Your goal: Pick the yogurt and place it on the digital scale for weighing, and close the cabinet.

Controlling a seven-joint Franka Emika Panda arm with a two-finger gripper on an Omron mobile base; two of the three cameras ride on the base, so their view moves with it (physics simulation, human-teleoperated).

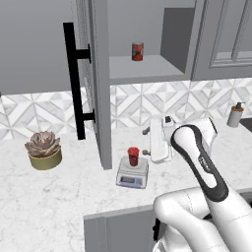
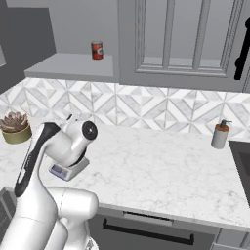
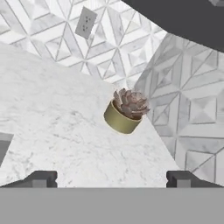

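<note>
Marble kitchen counter: yogurt weighed, cabinet door not yet shut.
The gripper (image 3: 112, 178), fingers spread and empty, hangs near the digital scale (image 1: 132, 173), where the yogurt (image 1: 133, 156) stands upright on the platform; beyond, the cabinet (image 1: 93, 83) is open, a red can (image 1: 137, 51) on its shelf.

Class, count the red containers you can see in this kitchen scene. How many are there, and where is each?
2. The yogurt stands on the scale on the counter; the can stands on the open cabinet's shelf. Others may be hidden behind the arm.
</note>
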